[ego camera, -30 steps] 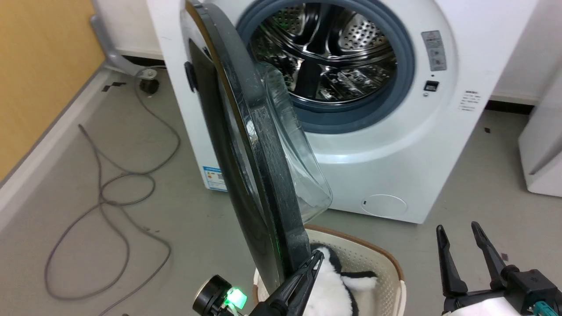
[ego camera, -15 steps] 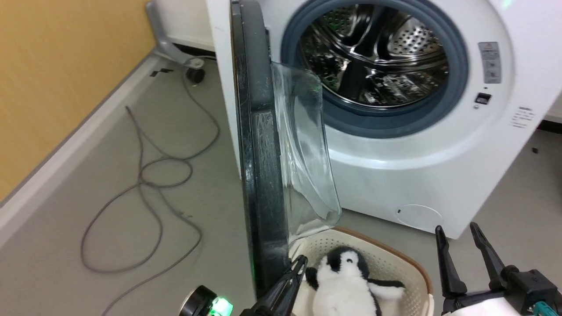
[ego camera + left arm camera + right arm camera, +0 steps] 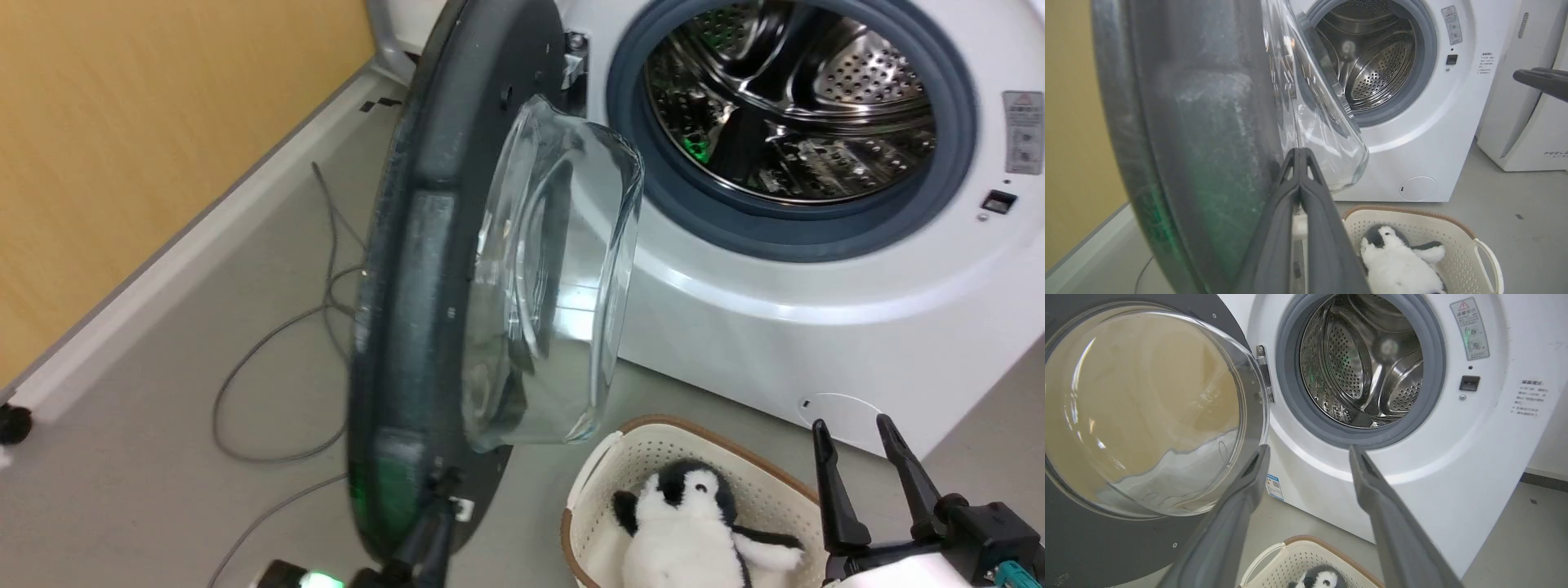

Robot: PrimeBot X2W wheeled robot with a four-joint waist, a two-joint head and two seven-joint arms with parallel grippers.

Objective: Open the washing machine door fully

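Note:
The washing machine door (image 3: 412, 269) stands swung out to the left of the white washing machine (image 3: 816, 327), its dark inner face and clear glass bowl (image 3: 555, 278) turned toward me. The steel drum (image 3: 792, 98) is exposed inside the grey rubber ring. My left gripper (image 3: 433, 523) is shut, with its tips against the door's lower inner rim. In the left wrist view the joined fingers (image 3: 1299, 153) point up beside the door (image 3: 1200, 143) and the bowl. My right gripper (image 3: 865, 465) hangs open at the lower right, apart from the door (image 3: 1086, 539), facing the machine (image 3: 1453, 477).
A cream basket (image 3: 694, 465) holding a plush penguin (image 3: 694, 523) sits on the floor below the door and in front of the machine. Grey cables (image 3: 277, 392) lie on the floor at the left by the yellow wall. A white FEELBIRD appliance (image 3: 1527, 134) stands to the machine's right.
The door has swung further out to the left, now showing its inner face and bowl. My left gripper went left with its lower rim. The head camera has also shifted.

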